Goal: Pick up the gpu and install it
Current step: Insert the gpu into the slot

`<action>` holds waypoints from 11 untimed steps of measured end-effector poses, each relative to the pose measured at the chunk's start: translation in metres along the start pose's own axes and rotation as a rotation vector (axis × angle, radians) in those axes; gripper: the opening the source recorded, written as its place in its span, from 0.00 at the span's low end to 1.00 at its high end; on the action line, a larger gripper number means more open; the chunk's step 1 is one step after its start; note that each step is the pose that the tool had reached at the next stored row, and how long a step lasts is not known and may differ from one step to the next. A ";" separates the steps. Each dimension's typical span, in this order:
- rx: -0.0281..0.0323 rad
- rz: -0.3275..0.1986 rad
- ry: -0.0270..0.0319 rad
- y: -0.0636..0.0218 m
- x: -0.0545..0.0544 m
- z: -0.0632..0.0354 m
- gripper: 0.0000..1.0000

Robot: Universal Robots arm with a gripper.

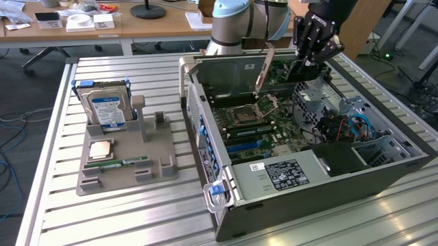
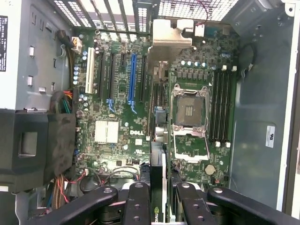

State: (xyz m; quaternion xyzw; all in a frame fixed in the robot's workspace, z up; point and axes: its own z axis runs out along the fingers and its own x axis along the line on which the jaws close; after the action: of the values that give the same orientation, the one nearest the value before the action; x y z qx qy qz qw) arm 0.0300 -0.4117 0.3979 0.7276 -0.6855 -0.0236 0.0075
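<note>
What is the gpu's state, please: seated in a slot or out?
Out: the pincer holds the gpu on edge above the motherboard, whose blue slot lies empty.

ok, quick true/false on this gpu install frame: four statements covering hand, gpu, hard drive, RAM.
1. The hand is closed on the gpu. True.
2. The gpu sits in the blue slot. False: that slot is empty; the card is in the hand.
3. The hard drive is inside the case. False: it stands upright in the grey holder beside the case.
4. A RAM stick lies flat on that holder. True.
</note>
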 end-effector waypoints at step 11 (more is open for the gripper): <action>0.0101 -0.001 0.0006 0.0030 0.000 0.0055 0.26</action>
State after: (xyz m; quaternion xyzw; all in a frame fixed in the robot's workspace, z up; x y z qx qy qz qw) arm 0.0267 -0.4117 0.3925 0.7280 -0.6853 -0.0199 0.0040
